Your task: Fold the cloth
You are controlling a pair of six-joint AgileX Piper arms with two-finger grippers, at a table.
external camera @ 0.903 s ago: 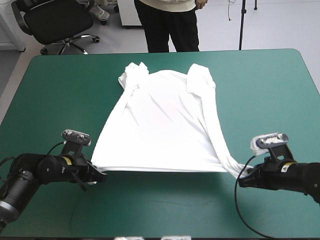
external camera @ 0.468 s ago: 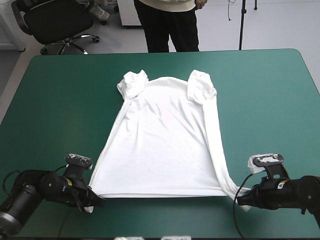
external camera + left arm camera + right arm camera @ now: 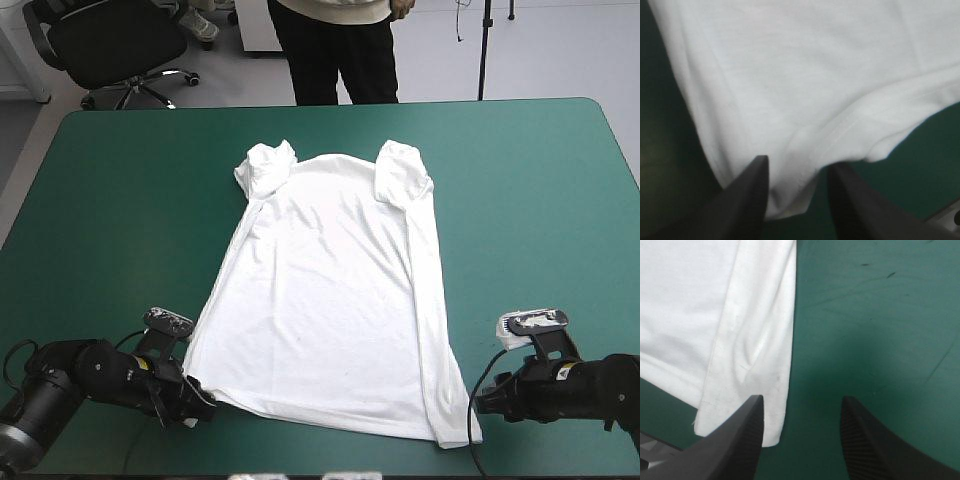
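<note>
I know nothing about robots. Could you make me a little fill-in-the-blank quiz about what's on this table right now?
1. The T-shirt lies spread ___ on the teal-green cover.
2. The shirt's colour is ___.
3. The left gripper and the right gripper both stand ___, holding nothing.
4. The shirt's sleeves lie toward the table's ___ edge.

Missing words: flat; white; open; far.

Black office chair point(image 3: 120, 42), pale floor point(image 3: 560, 50)
</note>
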